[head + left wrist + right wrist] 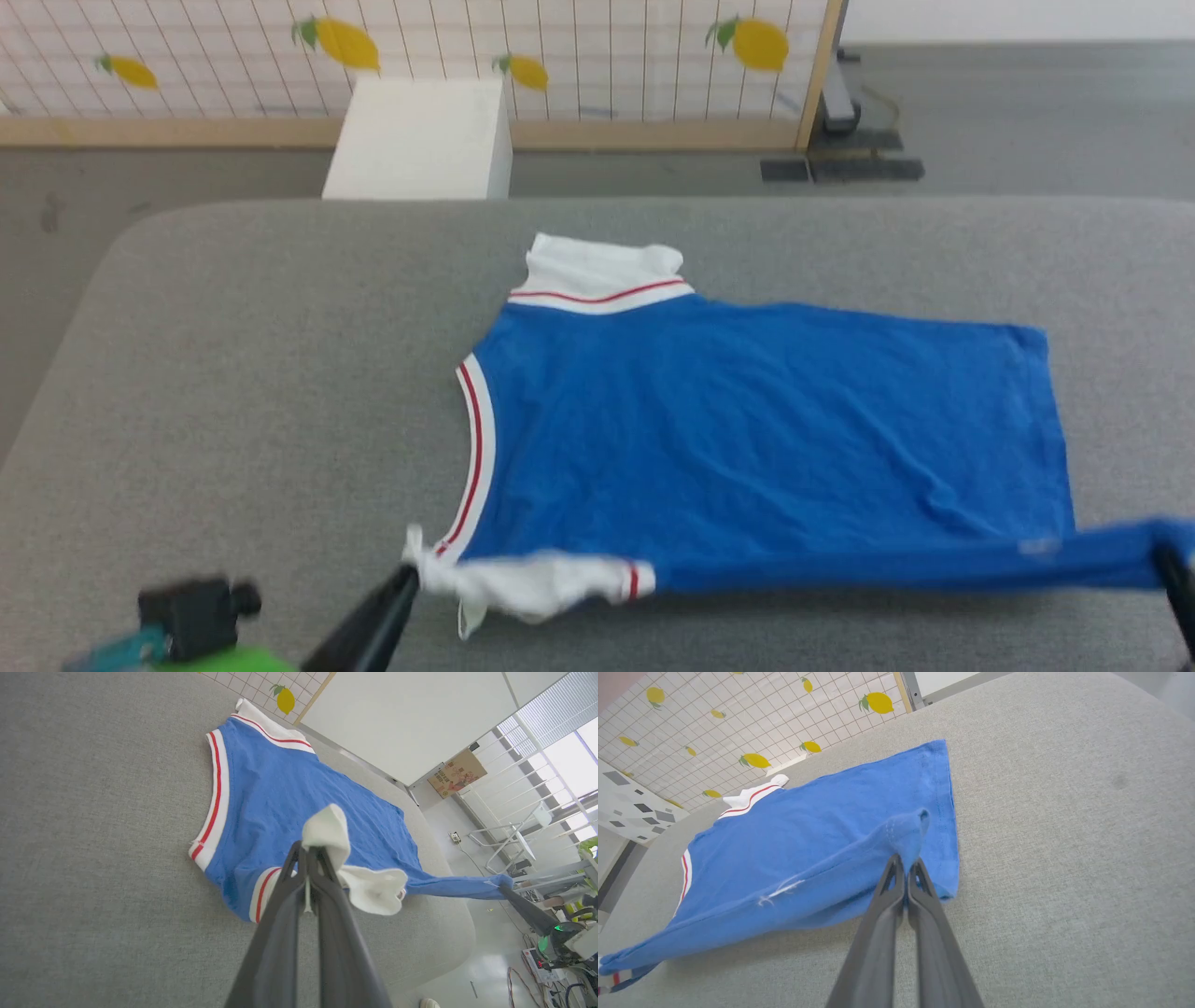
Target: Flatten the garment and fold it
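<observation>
— Where does the garment (747, 420) lie?
— Spread on the grey counter (233, 373), plain blue side up, collar to the left.
— And its near edge?
— The left tool (409, 577) pinches the white sleeve (532, 583); the right tool (1169, 563) grips the blue cloth at the right.

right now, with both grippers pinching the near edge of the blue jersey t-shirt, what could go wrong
1. The left gripper pinches only a small bunch of the near white short sleeve; a harder pull might slip it out.
2. The right gripper holds the hem corner of the royal-blue jersey T-shirt, with the near edge taut between them; a mismatched move could drag it across the grey fabric tabletop.
3. The far white sleeve looks partly folded; folding now may trap creases.
</observation>
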You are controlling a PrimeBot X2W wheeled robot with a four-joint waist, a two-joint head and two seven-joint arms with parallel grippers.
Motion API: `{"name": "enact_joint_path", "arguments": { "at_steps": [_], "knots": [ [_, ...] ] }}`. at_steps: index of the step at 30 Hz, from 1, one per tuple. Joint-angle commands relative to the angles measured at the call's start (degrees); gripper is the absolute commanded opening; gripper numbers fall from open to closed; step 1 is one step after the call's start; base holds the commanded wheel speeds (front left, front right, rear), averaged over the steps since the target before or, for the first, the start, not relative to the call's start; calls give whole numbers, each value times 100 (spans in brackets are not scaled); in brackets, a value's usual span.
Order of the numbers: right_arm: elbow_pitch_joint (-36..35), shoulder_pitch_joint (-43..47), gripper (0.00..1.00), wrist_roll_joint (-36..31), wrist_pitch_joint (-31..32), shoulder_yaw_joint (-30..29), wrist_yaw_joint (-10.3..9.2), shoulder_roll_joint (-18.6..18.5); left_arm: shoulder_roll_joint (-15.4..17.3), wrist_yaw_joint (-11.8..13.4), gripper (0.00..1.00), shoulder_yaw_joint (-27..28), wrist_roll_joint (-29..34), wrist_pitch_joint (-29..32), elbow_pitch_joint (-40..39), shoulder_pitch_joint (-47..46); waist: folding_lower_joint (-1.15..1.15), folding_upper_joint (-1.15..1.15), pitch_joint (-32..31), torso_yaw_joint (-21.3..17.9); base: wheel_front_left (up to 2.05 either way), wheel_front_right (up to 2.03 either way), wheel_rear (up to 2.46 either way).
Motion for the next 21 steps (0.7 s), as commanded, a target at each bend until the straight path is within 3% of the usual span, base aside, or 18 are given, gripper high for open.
{"name": "enact_joint_path", "arguments": {
  "at_steps": [1,11,21],
  "knots": [
    [76,-289,0,-56,-93,62,-8,-110,9,-5,0,-32,151,56,100,-353,1,0,471,-67,0,0,0],
    [1135,-1667,0,-138,-508,710,-8,-754,-276,-225,0,-288,625,309,1463,-2338,1,0,1325,-146,0,0,0],
    [2278,-2377,0,-23,-784,1226,-8,-1215,-674,-483,0,-640,748,432,2932,-3262,1,0,1862,-167,0,0,0]
  ]
}}
